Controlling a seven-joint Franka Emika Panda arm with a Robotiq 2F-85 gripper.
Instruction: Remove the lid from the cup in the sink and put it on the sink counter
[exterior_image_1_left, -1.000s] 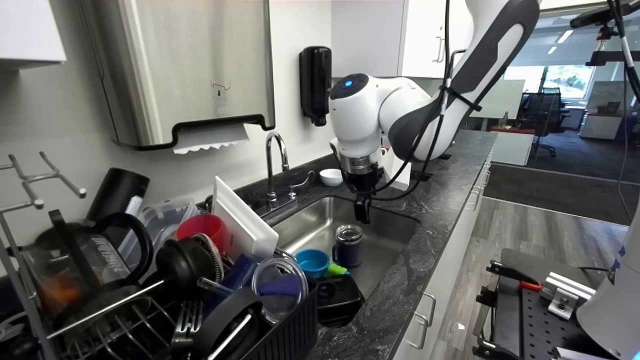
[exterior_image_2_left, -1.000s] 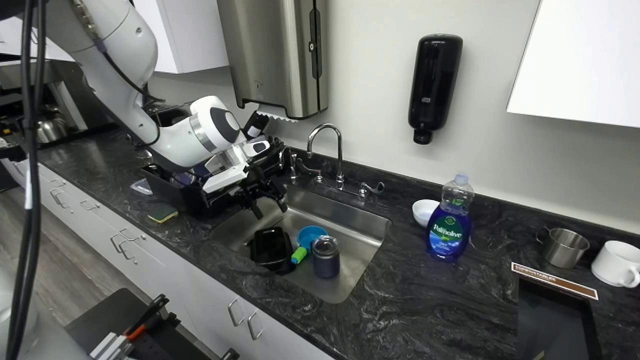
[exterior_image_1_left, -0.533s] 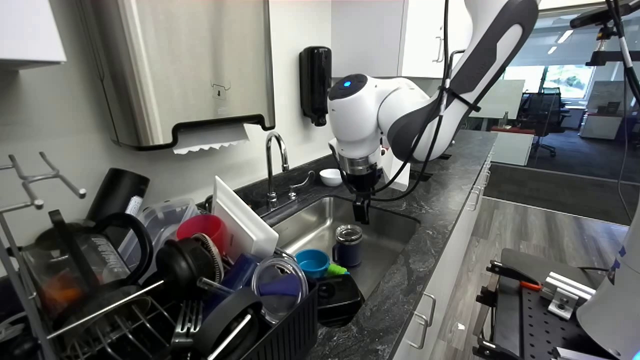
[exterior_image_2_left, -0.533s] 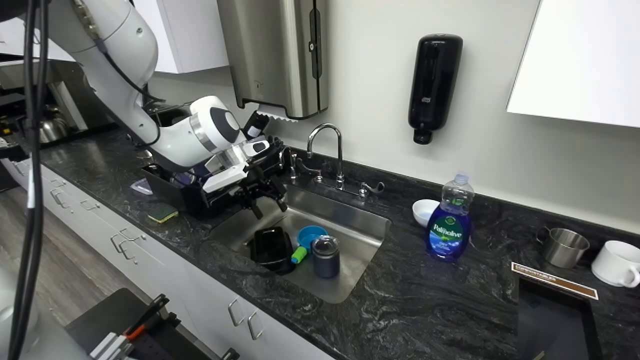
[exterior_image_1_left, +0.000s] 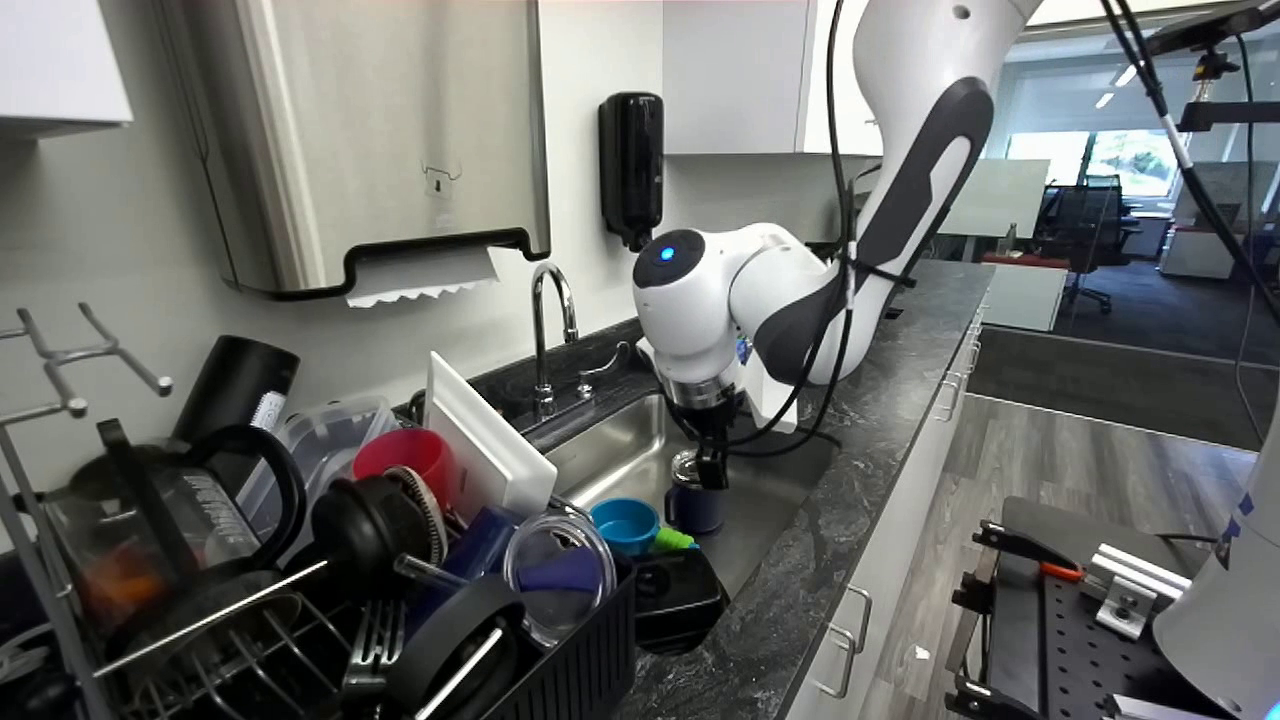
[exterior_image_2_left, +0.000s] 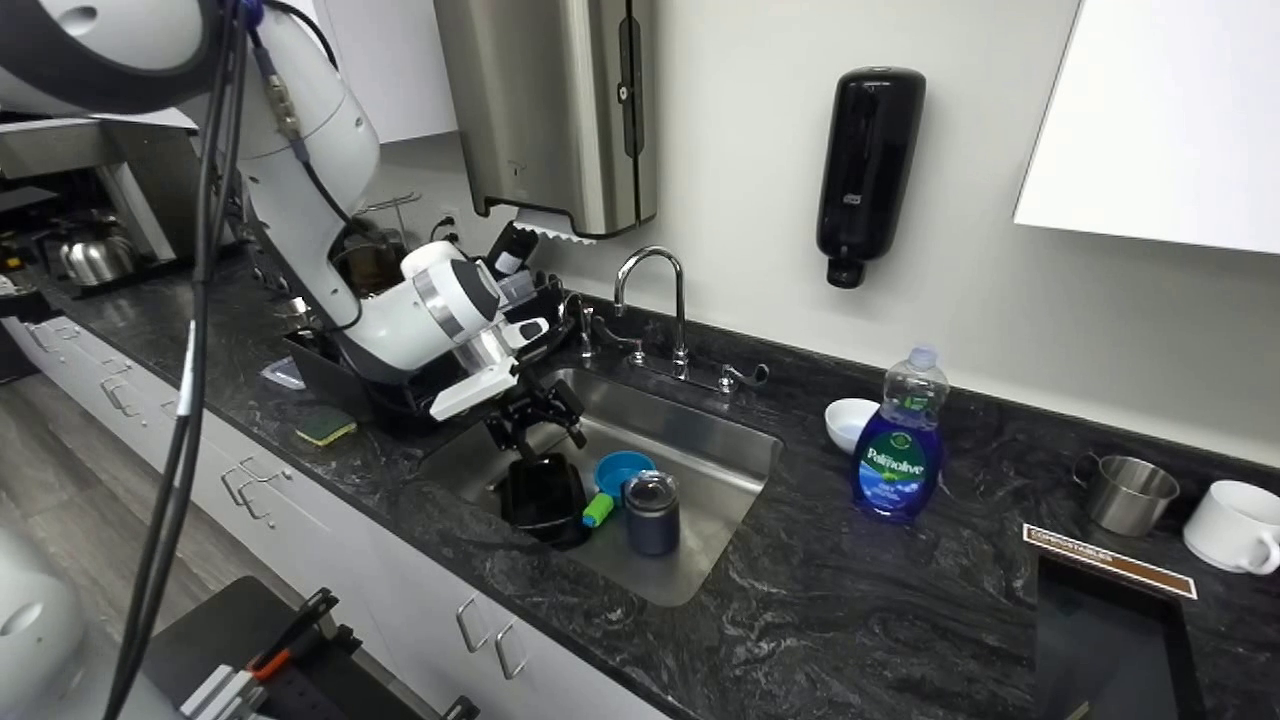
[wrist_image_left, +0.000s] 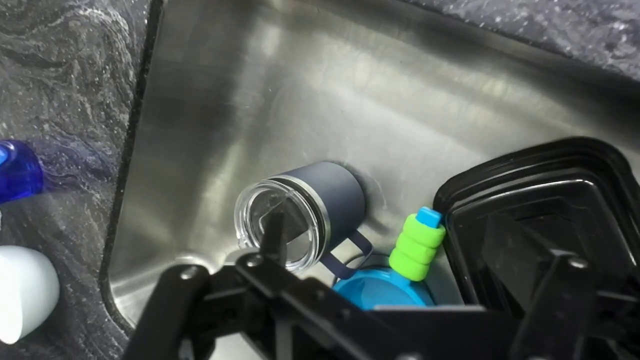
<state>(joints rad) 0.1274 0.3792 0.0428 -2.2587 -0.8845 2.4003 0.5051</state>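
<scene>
The lid (exterior_image_2_left: 651, 488) is round and clear, with a raised rim, and it sits on the mouth of the cup (wrist_image_left: 340, 197). The cup is dark grey-blue and matte, with a shiny metal edge just below the lid and 1 handle (wrist_image_left: 339, 267) at its side. It stands upright in the sink (exterior_image_2_left: 700, 433), which is set into the sink counter (exterior_image_2_left: 850, 620) between the front edge and the back edge, near which the chrome tap (exterior_image_2_left: 680, 310) rises. Just beside the cup is a blue dish (exterior_image_2_left: 622, 470). The gripper (exterior_image_2_left: 552, 447) hangs above the sink, apart from the lid; its jaws are spread, the 2 fingertips (exterior_image_2_left: 578, 438) well separated. In the wrist view, 1 finger (wrist_image_left: 274, 245) hides part of the lid.
</scene>
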